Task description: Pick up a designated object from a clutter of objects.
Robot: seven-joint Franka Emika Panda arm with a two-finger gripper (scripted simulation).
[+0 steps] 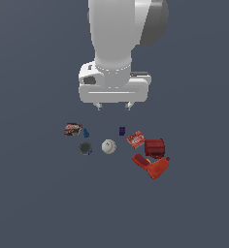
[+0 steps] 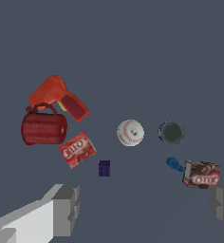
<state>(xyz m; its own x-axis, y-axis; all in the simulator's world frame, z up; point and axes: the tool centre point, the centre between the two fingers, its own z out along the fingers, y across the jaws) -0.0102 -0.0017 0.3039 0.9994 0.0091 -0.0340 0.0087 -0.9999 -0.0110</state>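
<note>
Grey fingers (image 2: 66,209) fill the foreground of our wrist view, one on each side with a wide gap between, so our gripper (image 1: 113,105) is open and holds nothing. It hangs well above the floor (image 1: 34,203), over the clutter, likely to survey it before descending.

Largest is the red drill (image 1: 154,167), lying at the exterior view's right, touching the dark-red mug (image 1: 155,147). Just beside the mug sits the red box (image 1: 135,139). At the far left of the row lies the brown-red packet (image 1: 73,129). Between them rest the white ball (image 1: 108,146) and the dark disc (image 1: 85,147). A small purple block (image 1: 122,131) stands apart.

Smallest is our target, the tiny blue piece (image 1: 86,133), right beside the packet, near the disc. We judge that tight spot will demand a careful approach.
</note>
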